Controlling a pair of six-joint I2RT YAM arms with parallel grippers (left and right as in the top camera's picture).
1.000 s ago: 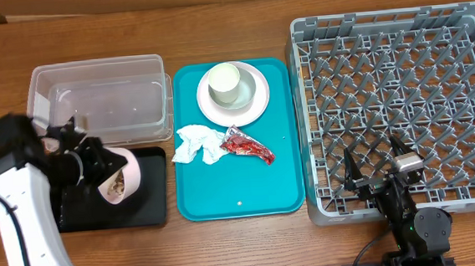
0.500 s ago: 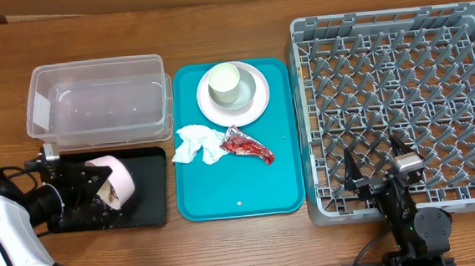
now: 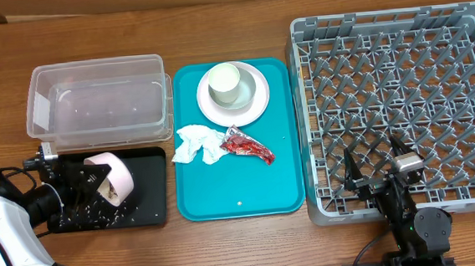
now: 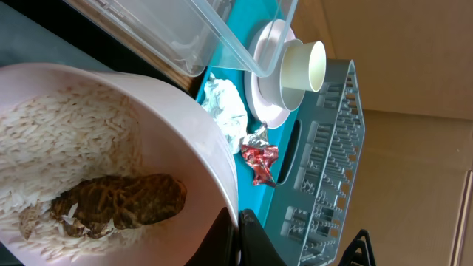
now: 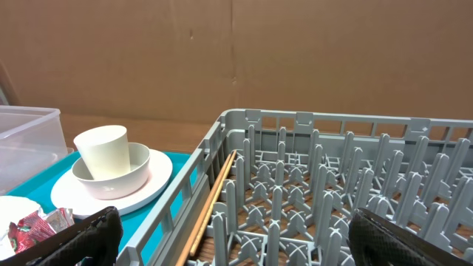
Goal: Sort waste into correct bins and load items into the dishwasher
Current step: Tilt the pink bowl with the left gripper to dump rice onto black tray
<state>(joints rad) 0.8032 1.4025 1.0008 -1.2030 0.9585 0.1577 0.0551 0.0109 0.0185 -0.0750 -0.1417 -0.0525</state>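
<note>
- The tub (image 3: 99,103) sits at the back left of the surface (image 3: 214,34), with the shallow tray (image 3: 150,208) just in front of it.
- The serving tray (image 3: 240,196) lies between these and the rack (image 3: 403,105) on the right.
- At the back of the serving tray, a cup (image 3: 227,82) stands in a bowl (image 5: 118,181) on a plate (image 3: 257,106).
- In front of the plate, the napkin (image 3: 198,144) lies left of the wrapper (image 3: 248,145), touching it.
- A tilted dish (image 3: 111,177) holding rice (image 4: 66,140) is over the shallow tray.

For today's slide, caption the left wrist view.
Left gripper holds a tilted bowl of rice and brown food; napkin, wrapper, cup and rack beyond.
</note>
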